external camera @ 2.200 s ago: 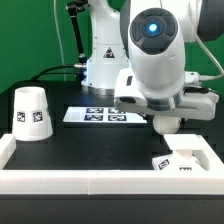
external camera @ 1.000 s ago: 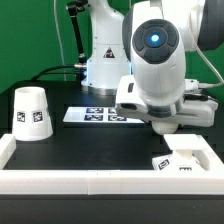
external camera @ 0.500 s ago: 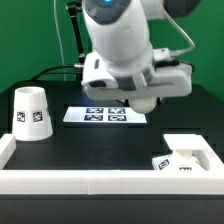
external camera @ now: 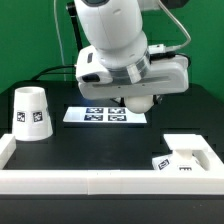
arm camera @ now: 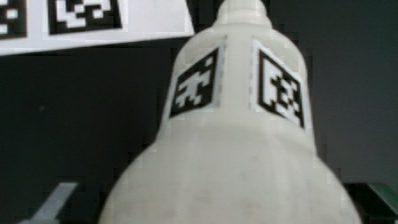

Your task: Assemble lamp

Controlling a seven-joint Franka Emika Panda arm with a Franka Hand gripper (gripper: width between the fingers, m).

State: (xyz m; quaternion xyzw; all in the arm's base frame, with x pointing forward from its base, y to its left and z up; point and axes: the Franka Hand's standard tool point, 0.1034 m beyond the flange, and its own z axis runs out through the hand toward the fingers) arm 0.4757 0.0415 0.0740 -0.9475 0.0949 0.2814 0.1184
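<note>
My gripper (external camera: 138,98) is shut on the white bulb (external camera: 139,103) and holds it in the air over the table in front of the marker board's right end. In the wrist view the bulb (arm camera: 222,130) fills the picture, with two tags on its neck, and my gripper (arm camera: 217,205) has a finger (arm camera: 50,203) on each side of its round body. The cup-like shade (external camera: 30,113) stands upside down at the exterior view's left. The square stepped base (external camera: 186,155) lies at the exterior view's right, near the front rail.
The marker board (external camera: 104,115) lies on the black table under the arm and shows in the wrist view (arm camera: 80,25). A white rail (external camera: 90,181) runs along the front and sides. The robot's base (external camera: 100,60) stands behind.
The arm has risen from behind the base toward the exterior view's left, carrying the bulb, and now hangs over the table in front of the marker board. The shade and base have not moved.
</note>
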